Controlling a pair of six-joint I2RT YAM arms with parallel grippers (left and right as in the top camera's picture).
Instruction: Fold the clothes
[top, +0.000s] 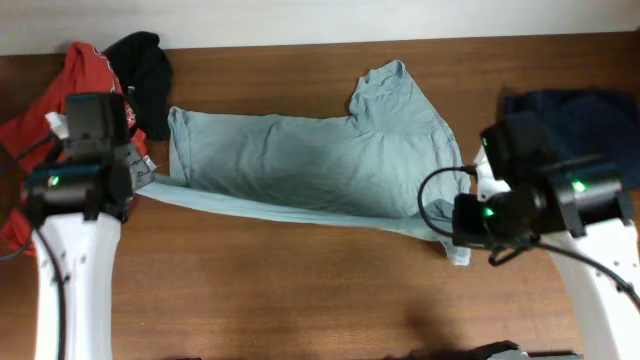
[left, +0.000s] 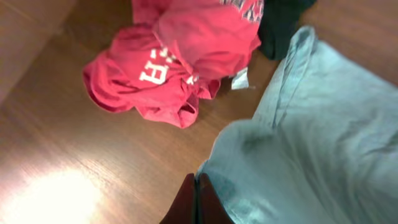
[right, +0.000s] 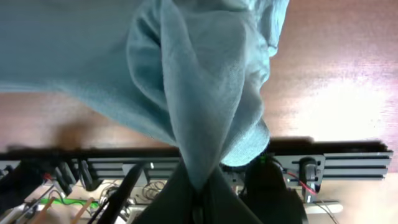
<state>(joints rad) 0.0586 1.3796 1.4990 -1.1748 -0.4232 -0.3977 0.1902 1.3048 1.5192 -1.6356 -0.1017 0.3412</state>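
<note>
One wooden table (top: 300, 300) carries all the things. On it, the largest thing is the pale grey-blue T-shirt (top: 310, 155). It lies spread across the middle of the table, closer to the far edge, and one sleeve points to the far edge. Its near border is pulled in a long straight line from the left side to the right side, between the two claws.

Next in size are the red tees (top: 85, 75) with white lettering, in a crumpled heap at the far left corner. The navy garment (top: 580, 115) lies at the right edge near the far right corner, partly under the right arm. The black garment (top: 150, 65) is the smallest cloth; it lies at the far edge and touches the red tees.

The left gripper (left: 196, 185) is fully closed and pinches the left end of the T-shirt border, near the red heap. The right gripper (right: 199, 196) is also fully closed, on a bunched fold of the T-shirt at its right end, and the cloth hangs from it in the wrist view.
</note>
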